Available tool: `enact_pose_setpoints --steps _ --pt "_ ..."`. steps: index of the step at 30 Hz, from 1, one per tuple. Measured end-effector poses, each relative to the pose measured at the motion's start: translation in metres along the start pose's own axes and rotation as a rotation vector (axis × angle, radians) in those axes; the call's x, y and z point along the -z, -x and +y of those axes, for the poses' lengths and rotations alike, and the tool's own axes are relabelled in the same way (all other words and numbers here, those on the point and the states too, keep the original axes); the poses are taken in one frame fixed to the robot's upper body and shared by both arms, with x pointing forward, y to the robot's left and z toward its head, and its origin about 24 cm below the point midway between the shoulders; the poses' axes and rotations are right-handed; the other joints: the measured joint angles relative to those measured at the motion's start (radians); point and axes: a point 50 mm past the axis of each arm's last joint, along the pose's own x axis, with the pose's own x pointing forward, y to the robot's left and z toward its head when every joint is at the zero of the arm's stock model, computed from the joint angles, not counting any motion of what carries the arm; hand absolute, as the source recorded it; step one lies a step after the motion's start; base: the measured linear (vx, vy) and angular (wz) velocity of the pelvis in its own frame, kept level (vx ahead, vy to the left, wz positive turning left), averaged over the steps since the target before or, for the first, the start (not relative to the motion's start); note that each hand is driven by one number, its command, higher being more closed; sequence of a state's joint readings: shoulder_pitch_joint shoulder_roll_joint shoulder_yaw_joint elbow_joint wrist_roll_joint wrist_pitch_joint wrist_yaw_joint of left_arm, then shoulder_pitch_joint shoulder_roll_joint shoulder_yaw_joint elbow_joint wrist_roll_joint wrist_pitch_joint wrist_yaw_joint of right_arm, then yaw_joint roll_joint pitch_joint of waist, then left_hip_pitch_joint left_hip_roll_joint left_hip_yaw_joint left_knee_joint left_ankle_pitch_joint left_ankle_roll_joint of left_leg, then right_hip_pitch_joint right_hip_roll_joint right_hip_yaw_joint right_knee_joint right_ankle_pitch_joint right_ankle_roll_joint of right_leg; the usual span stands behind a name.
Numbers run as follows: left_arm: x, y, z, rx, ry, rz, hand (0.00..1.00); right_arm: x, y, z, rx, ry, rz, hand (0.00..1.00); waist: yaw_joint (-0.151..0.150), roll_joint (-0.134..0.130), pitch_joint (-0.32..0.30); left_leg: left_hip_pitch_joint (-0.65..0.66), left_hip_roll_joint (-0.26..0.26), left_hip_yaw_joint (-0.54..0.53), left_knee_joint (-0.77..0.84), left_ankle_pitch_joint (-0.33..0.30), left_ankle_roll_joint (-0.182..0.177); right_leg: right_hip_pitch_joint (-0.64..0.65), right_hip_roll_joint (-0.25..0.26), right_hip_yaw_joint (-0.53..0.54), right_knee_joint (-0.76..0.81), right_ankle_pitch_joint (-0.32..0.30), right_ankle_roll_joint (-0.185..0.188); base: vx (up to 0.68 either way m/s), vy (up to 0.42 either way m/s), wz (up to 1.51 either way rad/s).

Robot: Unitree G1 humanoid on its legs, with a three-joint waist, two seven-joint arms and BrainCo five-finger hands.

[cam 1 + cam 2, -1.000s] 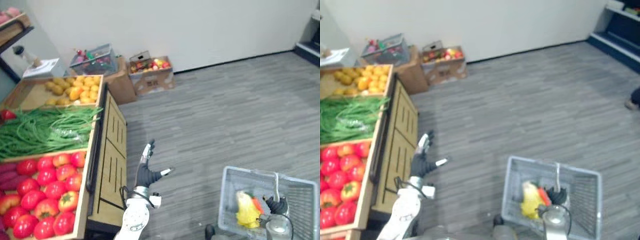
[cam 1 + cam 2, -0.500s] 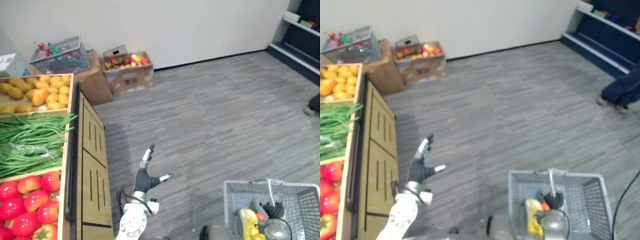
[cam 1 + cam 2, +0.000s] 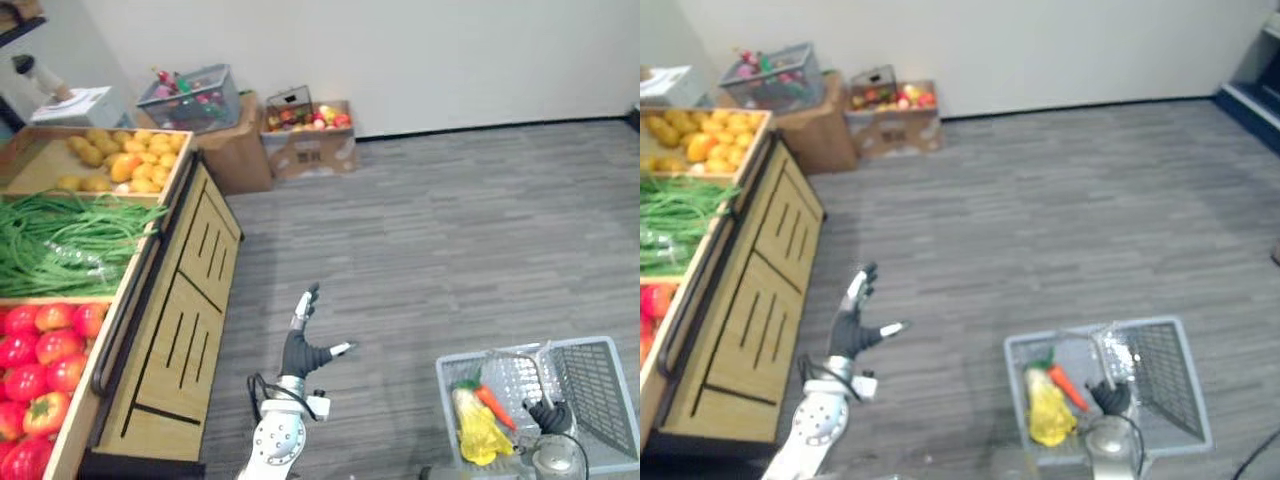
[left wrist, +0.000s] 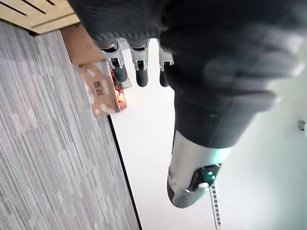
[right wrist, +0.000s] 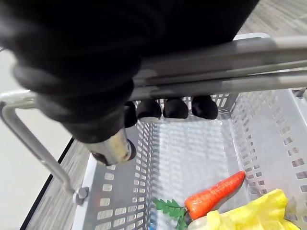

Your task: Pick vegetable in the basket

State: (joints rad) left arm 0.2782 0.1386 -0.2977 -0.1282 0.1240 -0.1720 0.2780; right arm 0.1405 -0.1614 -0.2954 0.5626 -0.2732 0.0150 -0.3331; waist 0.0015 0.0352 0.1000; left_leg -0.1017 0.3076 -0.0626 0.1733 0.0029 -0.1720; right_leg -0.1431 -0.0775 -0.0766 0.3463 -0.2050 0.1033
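Note:
A grey plastic basket hangs at the lower right, over the grey floor. My right hand is shut on its metal handle. Inside lie an orange carrot with green leaves and a yellow vegetable. My left hand is open in mid air beside the wooden produce stand, with nothing in it. The stand holds red tomatoes, green beans and yellow fruit.
Against the far wall stand a cardboard box of mixed produce and a second grey basket on a brown box. A white scale sits behind the stand. Grey plank floor stretches to the right.
The camera has swung, so the whole scene shifted. The left hand stays open in the air and the right hand keeps hold of the basket handle.

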Motion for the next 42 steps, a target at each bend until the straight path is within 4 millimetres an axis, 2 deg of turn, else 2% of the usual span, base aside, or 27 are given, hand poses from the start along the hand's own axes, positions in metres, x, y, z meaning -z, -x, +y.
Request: enact_pose_setpoints --steps 1,2,5,6,8,12,17,21,25,31,37,42 --pt "0.006 0.000 0.000 0.001 -0.008 0.025 0.00 0.000 0.000 0.000 0.000 -0.001 0.001 1.00 -0.003 -0.004 0.000 -0.012 -0.003 0.010 -0.003 0.025 0.016 0.002 -0.007 -0.022 0.001 -0.003 -0.006 -0.08 -0.205 0.98" --pt "0.023 0.002 0.001 -0.003 -0.031 0.095 0.00 0.002 0.001 0.000 0.000 -0.002 0.005 1.00 -0.006 -0.012 0.003 -0.020 -0.010 0.065 -0.016 0.064 0.043 0.008 -0.023 -0.052 -0.005 -0.007 -0.015 -0.10 -0.148 0.80" --pt "0.075 0.017 0.014 -0.060 -0.092 0.345 0.00 0.009 0.004 -0.001 -0.002 0.000 0.026 1.00 -0.003 -0.011 0.002 0.001 -0.049 0.167 0.000 0.024 0.039 0.045 -0.035 -0.084 -0.030 -0.003 -0.017 -0.07 -0.061 0.53" --pt "0.093 0.027 0.025 -0.105 -0.127 0.438 0.00 0.008 0.004 0.001 -0.014 0.001 0.022 1.00 0.002 -0.011 0.002 0.020 -0.061 0.166 -0.024 0.002 0.038 0.045 -0.035 -0.082 -0.034 0.002 -0.012 -0.06 0.034 0.14" --pt "0.116 0.042 0.041 -0.169 -0.186 0.565 0.00 0.009 0.004 0.002 -0.025 0.005 0.024 1.00 0.000 -0.007 0.000 0.046 -0.068 0.165 -0.082 -0.019 0.034 0.045 -0.034 -0.082 -0.048 0.012 0.002 -0.05 0.087 -0.02" --pt "0.148 0.075 0.061 -0.217 -0.286 0.774 0.00 0.022 0.010 0.006 -0.042 0.002 0.057 1.00 -0.001 -0.019 -0.027 0.070 -0.122 0.192 -0.159 -0.005 0.033 0.066 -0.070 -0.066 -0.150 0.073 0.044 0.00 0.135 -0.10" --pt "0.176 0.115 0.066 -0.162 -0.335 0.990 0.00 0.046 0.020 0.019 -0.097 -0.007 0.167 1.00 -0.003 -0.051 -0.045 0.126 -0.185 0.250 -0.189 -0.010 0.051 0.118 -0.127 -0.020 -0.241 0.129 0.075 0.08 0.168 -0.23" --pt "0.187 0.135 0.076 -0.120 -0.363 1.107 0.00 0.057 0.025 0.026 -0.125 -0.054 0.232 1.00 -0.019 -0.064 -0.045 0.157 -0.196 0.283 -0.192 -0.024 0.055 0.130 -0.133 0.007 -0.241 0.132 0.077 0.08 0.069 -0.23" --pt "0.189 0.141 0.072 -0.051 -0.387 1.138 0.00 0.066 0.026 0.021 -0.098 -0.072 0.277 1.00 -0.022 -0.073 -0.040 0.196 -0.192 0.321 -0.204 -0.035 0.052 0.130 -0.127 0.033 -0.224 0.132 0.077 0.02 0.014 -0.30" --pt "0.191 0.144 0.074 -0.067 -0.372 1.166 0.00 0.091 0.039 0.030 -0.116 -0.100 0.414 1.00 -0.025 -0.091 -0.033 0.232 -0.193 0.354 -0.249 -0.033 0.049 0.126 -0.122 0.006 -0.223 0.133 0.040 -0.05 -0.002 -0.16" --pt "0.193 0.148 0.072 -0.168 -0.232 1.213 0.00 0.110 0.055 0.039 -0.138 -0.204 0.550 1.00 -0.024 -0.098 -0.032 0.227 -0.186 0.325 -0.267 -0.015 0.043 0.159 -0.115 -0.038 -0.300 0.158 0.060 0.03 -0.017 0.12" --pt "0.195 0.149 0.071 -0.200 -0.199 1.242 0.00 0.121 0.065 0.044 -0.168 -0.201 0.610 1.00 -0.023 -0.095 -0.038 0.229 -0.180 0.322 -0.267 -0.019 0.039 0.201 -0.105 -0.052 -0.370 0.188 0.065 0.08 -0.008 0.03"
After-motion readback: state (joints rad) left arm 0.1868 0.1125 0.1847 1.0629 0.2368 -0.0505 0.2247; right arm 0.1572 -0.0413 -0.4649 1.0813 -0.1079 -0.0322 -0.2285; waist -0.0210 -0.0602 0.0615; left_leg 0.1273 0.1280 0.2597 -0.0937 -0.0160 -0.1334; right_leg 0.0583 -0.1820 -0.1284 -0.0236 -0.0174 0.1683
